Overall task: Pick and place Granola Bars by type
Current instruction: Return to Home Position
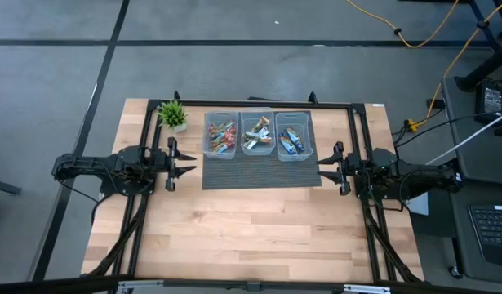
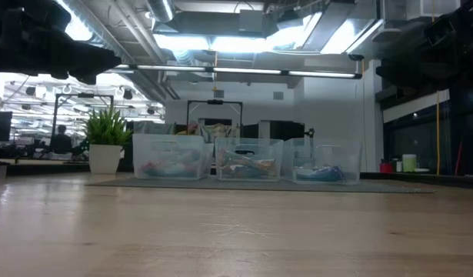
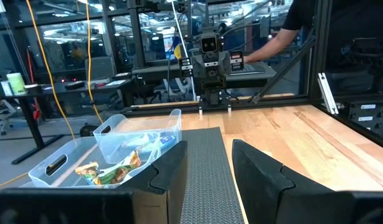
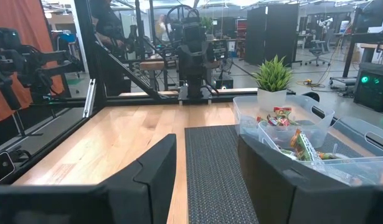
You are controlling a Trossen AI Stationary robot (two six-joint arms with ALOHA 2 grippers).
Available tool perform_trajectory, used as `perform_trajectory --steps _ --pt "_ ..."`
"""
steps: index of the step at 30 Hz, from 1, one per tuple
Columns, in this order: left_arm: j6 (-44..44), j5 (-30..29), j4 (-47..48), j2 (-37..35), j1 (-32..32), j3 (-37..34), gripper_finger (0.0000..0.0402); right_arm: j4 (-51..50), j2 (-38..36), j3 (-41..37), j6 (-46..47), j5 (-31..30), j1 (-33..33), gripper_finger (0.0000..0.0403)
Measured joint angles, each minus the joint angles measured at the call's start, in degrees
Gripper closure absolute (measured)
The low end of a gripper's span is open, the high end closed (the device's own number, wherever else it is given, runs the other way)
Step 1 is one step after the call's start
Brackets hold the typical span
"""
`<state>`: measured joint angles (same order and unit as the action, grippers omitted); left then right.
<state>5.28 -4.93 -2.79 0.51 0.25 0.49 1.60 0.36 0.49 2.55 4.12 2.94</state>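
The Granola Bars (image 1: 256, 137) are seen lying in three clear bins (image 1: 221, 114) near the far edge of the table (image 1: 259, 229); the left end effector (image 1: 184, 166), at the left edge, and the right end effector (image 1: 328, 169), at the right edge, are held open and empty; a bin could be clipped were either arm swung inward.

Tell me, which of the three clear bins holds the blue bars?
The bin nearest the right gripper, farthest from the plant. The other two hold red-orange bars and tan-gold bars.
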Motion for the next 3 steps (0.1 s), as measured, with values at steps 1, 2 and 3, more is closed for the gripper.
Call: perform_trajectory --steps 1,2,3 --pt "0.00 0.00 0.00 0.00 0.00 0.00 0.0281 0.01 0.00 0.00 0.00 0.00 0.02 0.0228" --pt "0.00 0.00 0.00 0.00 0.00 0.00 0.0281 0.01 0.00 0.00 0.00 0.00 0.00 0.0228" --pt "0.00 0.00 0.00 0.00 0.00 0.00 0.0281 0.00 0.00 0.00 0.00 0.00 0.01 0.0228"
